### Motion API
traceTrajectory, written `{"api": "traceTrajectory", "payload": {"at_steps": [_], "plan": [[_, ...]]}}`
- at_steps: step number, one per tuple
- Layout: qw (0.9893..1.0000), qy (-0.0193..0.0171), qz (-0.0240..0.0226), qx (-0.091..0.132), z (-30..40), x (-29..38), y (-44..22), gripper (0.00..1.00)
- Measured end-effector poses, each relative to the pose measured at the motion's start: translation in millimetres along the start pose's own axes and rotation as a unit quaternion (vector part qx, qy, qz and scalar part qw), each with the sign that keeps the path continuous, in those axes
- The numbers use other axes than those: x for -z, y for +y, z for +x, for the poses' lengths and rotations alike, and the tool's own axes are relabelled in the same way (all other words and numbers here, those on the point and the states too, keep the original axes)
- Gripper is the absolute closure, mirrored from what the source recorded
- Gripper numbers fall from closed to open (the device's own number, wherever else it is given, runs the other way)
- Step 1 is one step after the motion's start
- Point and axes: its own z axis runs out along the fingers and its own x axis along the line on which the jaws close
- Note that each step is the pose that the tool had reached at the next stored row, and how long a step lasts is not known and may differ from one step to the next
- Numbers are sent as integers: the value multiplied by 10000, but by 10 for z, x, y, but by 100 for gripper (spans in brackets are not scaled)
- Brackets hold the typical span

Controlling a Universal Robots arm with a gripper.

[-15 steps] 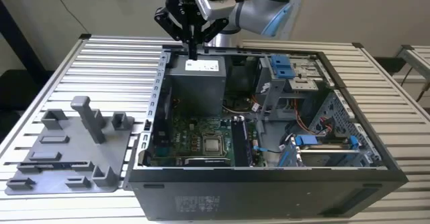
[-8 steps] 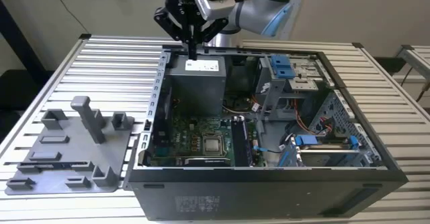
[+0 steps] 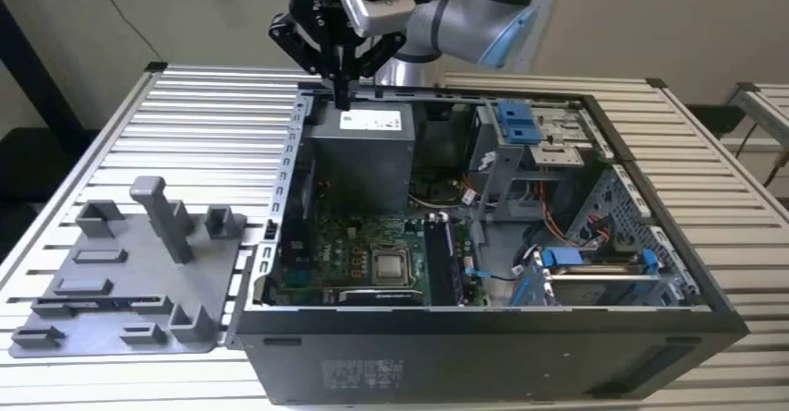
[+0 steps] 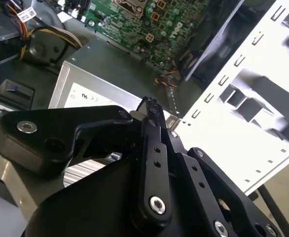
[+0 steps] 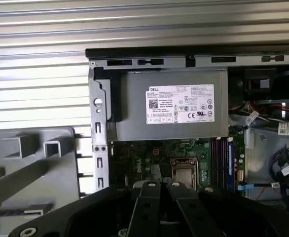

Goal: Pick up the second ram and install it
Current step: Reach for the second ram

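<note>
Claw pinched shut and empty over the power supply, the ram off to its side on the fixture.

A thin dark strip, which I take for the second ram point(image 3: 105, 297), lies on the grey fixture plate point(image 3: 136, 272) on the worktop point(image 3: 185, 134). It is well apart from the claw, toward the exterior view's left and nearer the camera, with its long axis running roughly across that view. The claw point(image 3: 342, 99) hangs just above the labelled power supply point(image 3: 360, 148) at the far end of the case point(image 3: 493, 356), its fingers drawn narrow with nothing visible between them. Below the claw in the exterior view, slightly toward that view's right, the black memory slots point(image 3: 444, 259) run crosswise to the strip.
</note>
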Motion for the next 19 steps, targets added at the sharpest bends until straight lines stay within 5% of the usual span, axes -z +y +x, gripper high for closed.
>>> {"api": "traceTrajectory", "payload": {"at_steps": [19], "plan": [[10000,2,-2,-31,475,11,-68,89]]}}
